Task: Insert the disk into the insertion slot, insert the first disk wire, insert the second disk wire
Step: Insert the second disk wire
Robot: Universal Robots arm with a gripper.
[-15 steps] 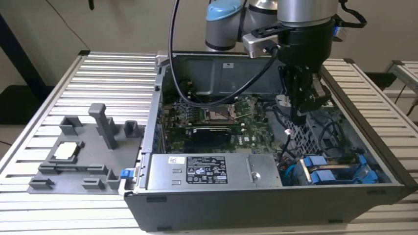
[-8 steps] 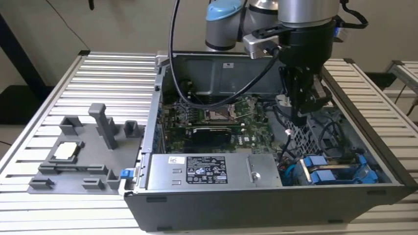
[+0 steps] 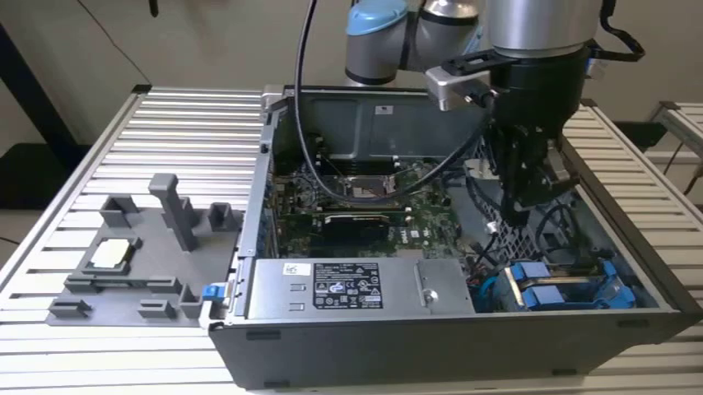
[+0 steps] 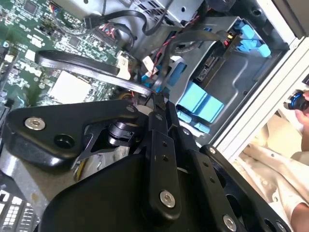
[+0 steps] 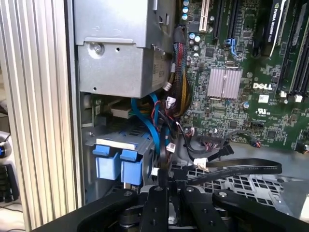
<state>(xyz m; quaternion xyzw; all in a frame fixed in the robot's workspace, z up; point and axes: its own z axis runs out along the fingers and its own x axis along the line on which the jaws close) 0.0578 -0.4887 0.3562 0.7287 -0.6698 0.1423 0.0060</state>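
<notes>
Fingers point(image 4: 161, 112) pinch flat black wire point(image 4: 87, 67) near blue-framed disk point(image 4: 193, 96).

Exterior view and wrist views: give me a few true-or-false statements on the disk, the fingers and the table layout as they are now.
1. The disk, in its blue carrier, sits in the insertion slot. True.
2. The fingers are spread wide open. False: they are shut on a black flat wire.
3. The open computer case lies on a ribbed metal table. True.
4. The grey fixture stands on the exterior view's right of the case. False: it stands on the exterior view's left.
</notes>
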